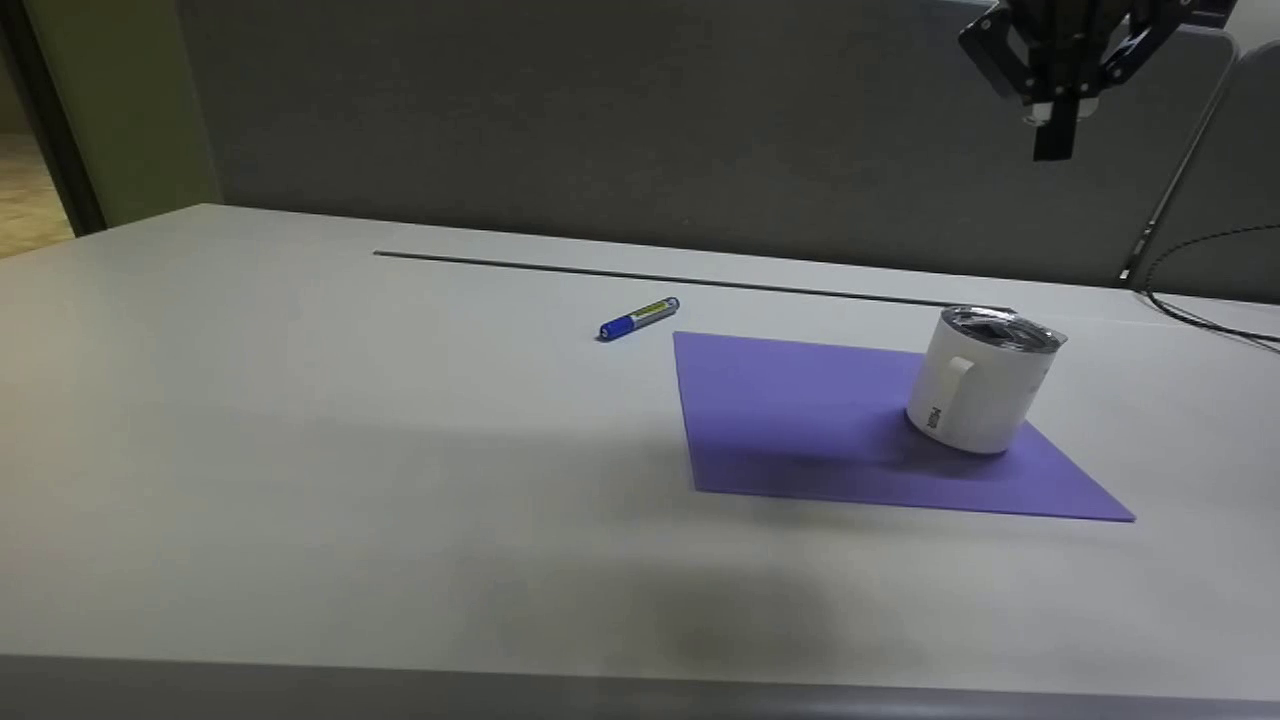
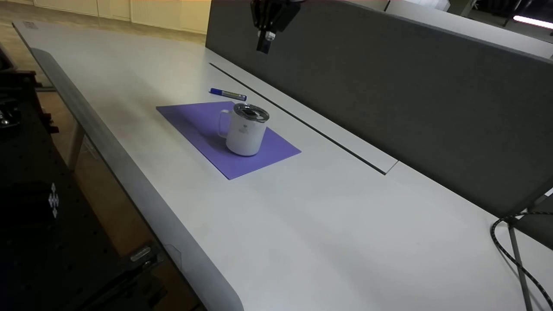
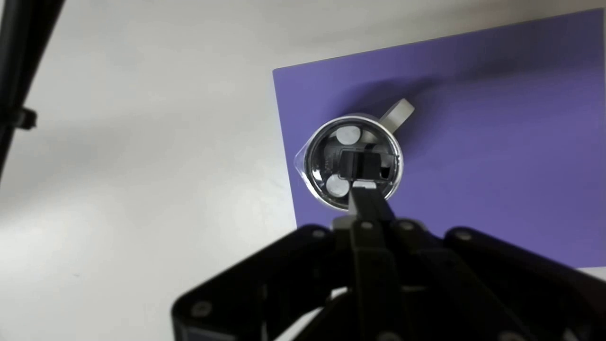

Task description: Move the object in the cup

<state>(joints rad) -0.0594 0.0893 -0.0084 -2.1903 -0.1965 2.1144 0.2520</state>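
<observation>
At far left in an exterior view, an olive-green panel [image 1: 110, 120] stands behind the pale worktop [image 1: 250, 450]; a dark grey partition [image 1: 560, 120] backs the rest. Long thin dark line [image 1: 690, 280] runs across the worktop near the partition; cannot tell whether strip or groove. On the near side of that line: marker [image 1: 640, 318], lying on its side on the worktop, blue end leftward, just beside the purple sheet [image 1: 780, 410] but not touching it. Sheet lies flat on the worktop.

Cup [image 1: 985, 395]: upright on the right-hand part of the sheet, resting on it. White, silvery rim, dark mark low on its side. Clear-looking lid [image 1: 1003, 330] fitted on top, dark piece near its middle; contents cannot be made out. Handle [image 1: 957, 375] faces the camera, slightly left; points to the upper right in the wrist view.

Hand [image 1: 1054, 140]: raised higher than the cup, well apart from it in both exterior views. Fingers pressed together, nothing held between them. In the wrist view the fingertips overlap the lower edge of the lid.

Far right: dark cord [image 1: 1190, 320], looping at the foot of the partition, partly on the worktop.
</observation>
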